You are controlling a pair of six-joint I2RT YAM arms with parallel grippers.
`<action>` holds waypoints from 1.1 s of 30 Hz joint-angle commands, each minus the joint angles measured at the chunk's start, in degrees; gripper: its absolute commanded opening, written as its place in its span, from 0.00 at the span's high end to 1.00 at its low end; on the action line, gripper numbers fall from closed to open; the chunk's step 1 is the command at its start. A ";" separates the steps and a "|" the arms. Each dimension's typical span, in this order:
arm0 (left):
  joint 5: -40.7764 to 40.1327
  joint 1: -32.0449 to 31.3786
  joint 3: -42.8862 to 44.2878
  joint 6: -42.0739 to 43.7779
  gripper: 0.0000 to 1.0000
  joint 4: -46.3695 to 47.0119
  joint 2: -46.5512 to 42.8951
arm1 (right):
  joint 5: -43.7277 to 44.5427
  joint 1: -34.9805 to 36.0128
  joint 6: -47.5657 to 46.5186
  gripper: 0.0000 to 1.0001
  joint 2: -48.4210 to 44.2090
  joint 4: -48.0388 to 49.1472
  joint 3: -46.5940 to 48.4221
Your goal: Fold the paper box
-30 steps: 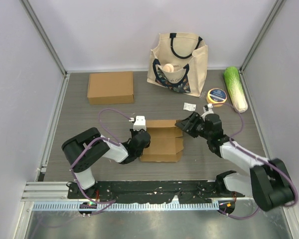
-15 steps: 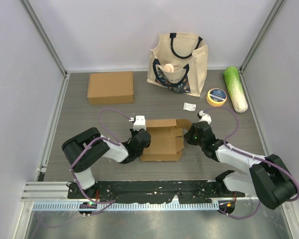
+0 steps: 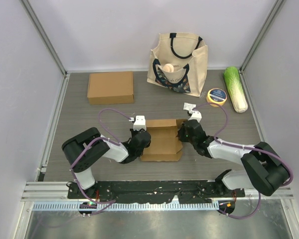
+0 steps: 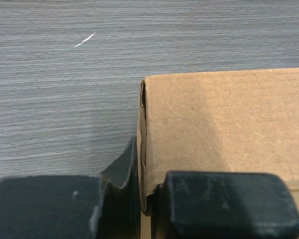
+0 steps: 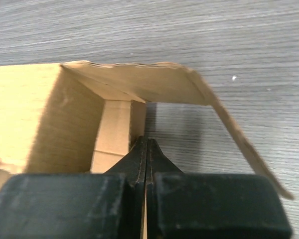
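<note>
At the far left of the worktop (image 3: 79,124) lies a closed flat carton (image 3: 110,87), well apart from anything I touch.

Nearer me, my left jaws reach in from the left and are clamped on the left wall of the paper box (image 3: 162,142). In the left wrist view the cardboard edge runs down between my two dark fingers (image 4: 224,204), one outside the wall and one on the box's side.

The paper box sits around the middle of the worktop, toward the near edge, between my two arms. Its right end is open.

My right jaws are at that open end, nearly shut, with a thin edge of cardboard pinched between them. The right wrist view shows their tips nearly meeting just in front of an inner folded panel. A loose flap (image 5: 229,119) arches over them and slants down on the right.

Behind the box, against the back wall, stands a cream tote bag (image 3: 178,57) with dark handles and a round pale thing in its front pocket. A small white packet (image 3: 190,106) lies on the worktop just beyond my right wrist. Farther right sits a yellow roll of tape (image 3: 217,96), and beside it, along the right wall, a green cabbage (image 3: 235,88).
</note>
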 commanded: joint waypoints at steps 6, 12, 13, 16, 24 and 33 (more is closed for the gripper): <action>1.49 0.09 0.38 -0.19 1.00 -4.39 2.28 | 0.26 2.44 1.89 0.99 1.17 6.13 2.19; 1.31 0.09 -0.15 -0.63 1.00 -4.39 1.40 | -0.98 2.35 6.90 0.99 8.11 9.04 1.92; 1.22 0.09 -0.41 -0.98 1.00 -4.39 1.31 | -0.45 2.35 9.08 0.99 9.52 8.87 1.40; 0.87 0.09 -0.94 -0.98 1.00 -3.87 1.14 | 0.43 2.35 11.04 0.99 9.01 5.90 1.13; 0.26 0.01 -1.29 -1.16 1.00 -4.83 0.08 | 2.20 -1.42 5.07 0.88 -9.60 -28.87 10.18; 0.25 0.09 -1.38 -0.98 1.00 -5.01 -0.27 | -3.08 -12.85 -3.62 0.53 -15.43 -38.85 15.46</action>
